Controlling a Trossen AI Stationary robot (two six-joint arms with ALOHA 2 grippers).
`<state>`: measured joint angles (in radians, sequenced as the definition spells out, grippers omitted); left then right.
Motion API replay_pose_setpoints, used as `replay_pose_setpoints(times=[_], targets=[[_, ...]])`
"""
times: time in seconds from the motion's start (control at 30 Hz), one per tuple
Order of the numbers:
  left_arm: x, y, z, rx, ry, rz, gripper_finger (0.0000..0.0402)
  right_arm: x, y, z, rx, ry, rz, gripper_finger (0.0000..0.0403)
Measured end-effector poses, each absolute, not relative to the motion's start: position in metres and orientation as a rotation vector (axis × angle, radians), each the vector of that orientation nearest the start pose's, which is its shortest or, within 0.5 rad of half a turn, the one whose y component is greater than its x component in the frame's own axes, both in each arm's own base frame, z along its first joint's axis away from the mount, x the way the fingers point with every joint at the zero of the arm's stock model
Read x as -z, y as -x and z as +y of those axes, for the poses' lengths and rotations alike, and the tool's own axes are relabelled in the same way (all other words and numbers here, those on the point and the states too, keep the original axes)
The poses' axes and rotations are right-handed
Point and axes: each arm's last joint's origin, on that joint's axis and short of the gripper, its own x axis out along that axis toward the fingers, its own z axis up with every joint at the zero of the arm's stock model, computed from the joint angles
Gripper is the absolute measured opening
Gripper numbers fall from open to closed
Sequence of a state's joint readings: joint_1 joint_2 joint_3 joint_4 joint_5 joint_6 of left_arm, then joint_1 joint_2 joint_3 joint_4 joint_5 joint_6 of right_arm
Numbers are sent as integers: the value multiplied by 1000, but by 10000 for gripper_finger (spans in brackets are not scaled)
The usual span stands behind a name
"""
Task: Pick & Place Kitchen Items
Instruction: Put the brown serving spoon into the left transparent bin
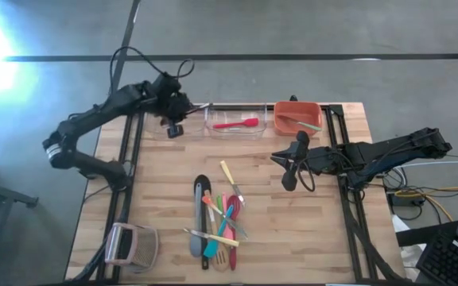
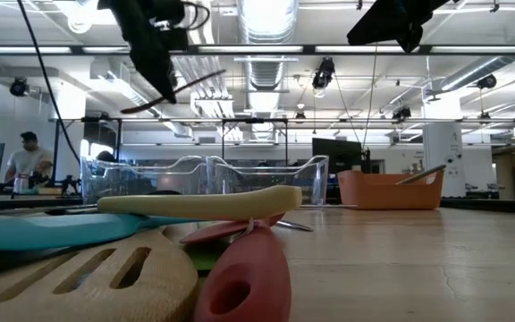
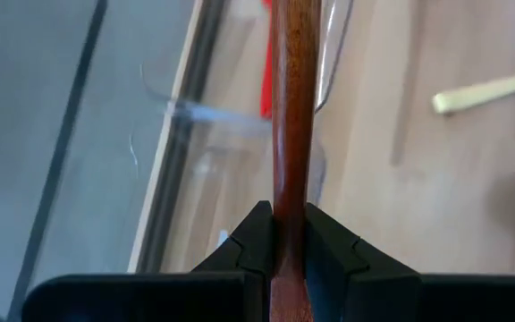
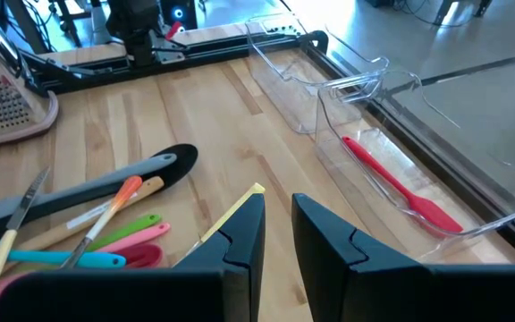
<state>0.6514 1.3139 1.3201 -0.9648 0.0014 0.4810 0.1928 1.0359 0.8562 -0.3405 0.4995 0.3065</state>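
Left fingers (image 3: 249,246) clamped on wooden utensil (image 3: 293,107), over clear bins (image 1: 233,119) | right fingers (image 4: 240,237) apart, empty, above tabletop (image 1: 308,230) | utensil pile (image 1: 217,222) mid-tabletop

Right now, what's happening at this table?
The left hand is shut on a brown wooden utensil handle, held above the clear plastic bins at the table's far edge. One bin already holds a red spatula. The right hand hangs open above the table. A pile of colourful long-handled utensils lies unsorted mid-table.
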Motion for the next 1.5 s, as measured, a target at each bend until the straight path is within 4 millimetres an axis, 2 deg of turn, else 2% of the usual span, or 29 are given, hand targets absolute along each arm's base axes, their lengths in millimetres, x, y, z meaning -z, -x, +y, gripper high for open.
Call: replay_pose_setpoints(times=[0.17, 0.33, 0.53, 0.87, 1.23, 1.5], targets=[[-324, -198, 180, -397, -52, 1113, 40, -299, -217, 28, 371, -119, 443, 52], [-305, -191, 205, -429, 115, 1133, 40, -298, -217, 28, 370, -117, 445, 52], [-283, -187, 224, -457, 244, 1205, 40, -297, -216, 28, 371, -116, 447, 52], [-267, -188, 233, -505, 322, 1274, 40, -296, -216, 28, 370, -113, 450, 52], [-263, -184, 232, -625, 379, 1330, 40, -296, -216, 28, 371, -112, 452, 52], [-247, -181, 225, -721, 480, 1372, 40, -293, -216, 28, 372, -110, 457, 52]])
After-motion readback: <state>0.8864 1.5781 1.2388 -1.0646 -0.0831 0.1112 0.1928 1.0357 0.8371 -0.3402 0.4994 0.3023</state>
